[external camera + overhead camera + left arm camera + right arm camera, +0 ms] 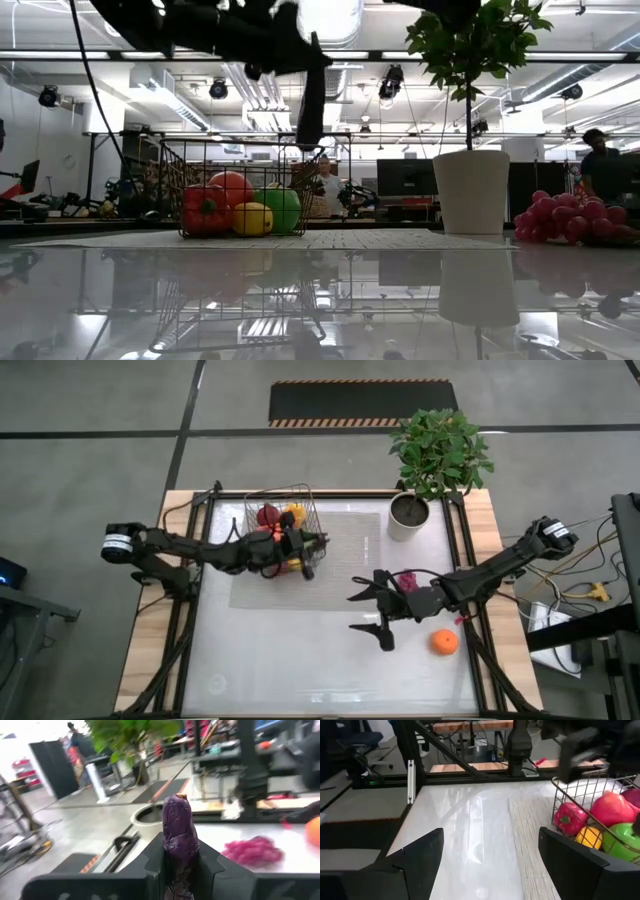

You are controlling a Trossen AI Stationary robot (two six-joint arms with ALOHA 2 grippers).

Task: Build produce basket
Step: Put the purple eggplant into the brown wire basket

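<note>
The wire basket [280, 525] [240, 190] [600, 795] stands on a pale mat and holds a red pepper [204, 211], a red apple [232, 185], a lemon [252, 219] and a green apple [284, 208]. My left gripper [305, 558] [180, 857] hovers at the basket's near right corner, shut on a purple eggplant [177, 827] [310, 100]. My right gripper [375, 612] [490, 855] is open above the bare table, right of the basket. Purple grapes [407, 580] [565, 218] and an orange [445, 642] lie on the table near it. My left gripper pinches the eggplant between its two fingers [150, 865], one on each side of its body [175, 852]. One end of it sticks out past the fingertips. In the low view it hangs upright, lifted clear, its lower end [308, 145] near the basket's rim.
A white pot [408, 517] [470, 190] with a green plant stands at the table's far right, behind the grapes. Black frame rails [195, 610] run along the table's left and right sides. Bare table surface [300, 660] lies toward the near edge. People show in the room behind.
</note>
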